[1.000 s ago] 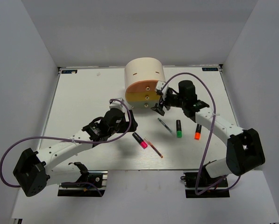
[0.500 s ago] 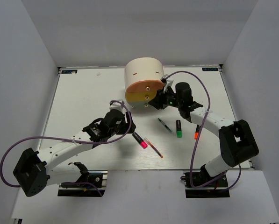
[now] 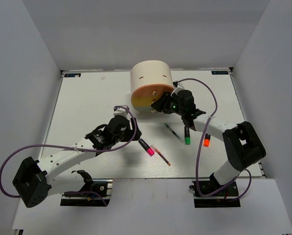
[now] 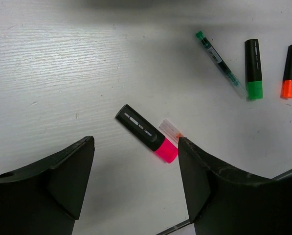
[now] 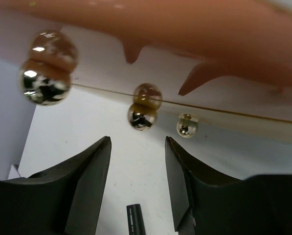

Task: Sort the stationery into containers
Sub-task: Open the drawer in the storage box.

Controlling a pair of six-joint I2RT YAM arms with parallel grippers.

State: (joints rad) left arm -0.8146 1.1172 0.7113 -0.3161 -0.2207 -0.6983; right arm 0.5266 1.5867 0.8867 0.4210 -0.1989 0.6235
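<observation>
The cabinet (image 3: 150,81) stands at the back of the counter (image 3: 87,98). The right gripper (image 5: 136,147) is open at its front, with a round knob (image 5: 142,117) just ahead of the gap. The left gripper (image 4: 135,142), also open, hangs above the pink highlighter (image 4: 146,133), which lies just beside the red pen (image 4: 169,128).

cabinet (image 3: 150,83) close before right pincer (image 5: 136,147), pink highlighter (image 4: 146,133) before left pincer (image 4: 135,143)

Both arms (image 3: 67,156) are built of white tubular links (image 3: 218,128), chunky black joint housings (image 3: 31,181) and matte black wedge-shaped fingers (image 4: 62,176), each trailing a long looping purple cable (image 3: 53,145).
</observation>
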